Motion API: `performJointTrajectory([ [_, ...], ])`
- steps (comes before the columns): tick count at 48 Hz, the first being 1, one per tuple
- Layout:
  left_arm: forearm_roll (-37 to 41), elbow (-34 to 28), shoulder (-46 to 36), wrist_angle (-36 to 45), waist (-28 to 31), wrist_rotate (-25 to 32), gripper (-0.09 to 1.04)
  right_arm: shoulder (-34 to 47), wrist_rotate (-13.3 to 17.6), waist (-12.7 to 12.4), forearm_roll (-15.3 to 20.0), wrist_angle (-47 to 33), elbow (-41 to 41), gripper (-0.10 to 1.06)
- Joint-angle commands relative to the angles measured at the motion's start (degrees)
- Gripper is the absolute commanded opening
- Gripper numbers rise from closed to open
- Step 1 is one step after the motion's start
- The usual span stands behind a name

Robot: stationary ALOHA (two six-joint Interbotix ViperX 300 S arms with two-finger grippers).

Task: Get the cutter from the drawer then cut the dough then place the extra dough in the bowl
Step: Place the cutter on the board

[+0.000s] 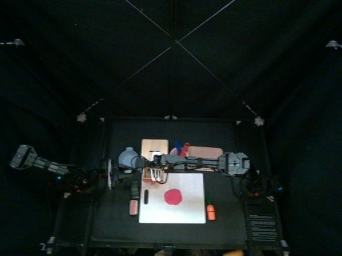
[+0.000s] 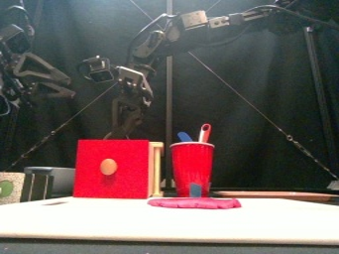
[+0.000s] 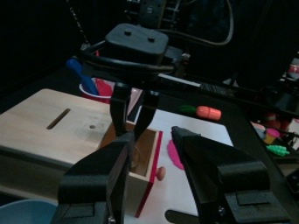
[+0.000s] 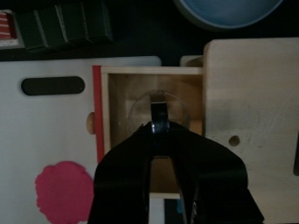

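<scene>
The left gripper [image 3: 152, 140] is held open in the air, well above the table, pointing sideways toward the pale wooden box with the flat red drawer front [image 3: 145, 188]. Inside the pulled-out drawer [image 4: 126, 149] the round metal cutter [image 4: 158, 103] is lying flat, and the right gripper [image 4: 156, 129] is pinching its thin wire handle from above.

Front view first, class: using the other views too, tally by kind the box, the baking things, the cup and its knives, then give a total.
Pale wooden box with red drawer front: 1
Round metal cutter: 1
Flat pink dough disc: 1
White cutting board: 1
Blue-grey bowl: 1
Red cup: 1
Toy knives, blue and red: 2
Total: 8
</scene>
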Motion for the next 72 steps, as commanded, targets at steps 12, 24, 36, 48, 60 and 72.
performJointTrajectory([
  [12, -2.3, -0.6, 0.1, 1.7, 0.2, 0.1, 0.78, -2.0, 0.2, 0.7, -0.2, 3.2, -5.1, 0.56],
  [24, -3.1, -0.7, 0.2, 2.0, 0.2, 0.1, 0.78, -2.0, 0.1, 0.7, -1.1, 6.7, -7.2, 0.56],
  [36, -3.1, -0.7, 0.2, 2.0, 0.7, 0.1, 0.78, -2.4, 2.5, 0.7, -1.6, 10.8, -11.3, 0.56],
  [48, -3.0, -0.7, 0.1, 2.0, 1.8, 0.3, 0.78, -3.8, 7.3, 1.0, -3.3, 18.8, -14.2, 0.56],
  [60, -2.6, -0.7, 0.1, 2.3, 2.5, 0.4, 0.78, -7.9, 8.0, 2.5, -3.6, 19.9, -10.5, 0.56],
  [72, -2.7, -0.7, 0.1, 2.3, 2.6, 0.4, 0.78, -16.0, 8.6, 2.9, -3.2, 19.8, 1.5, 0.56],
])
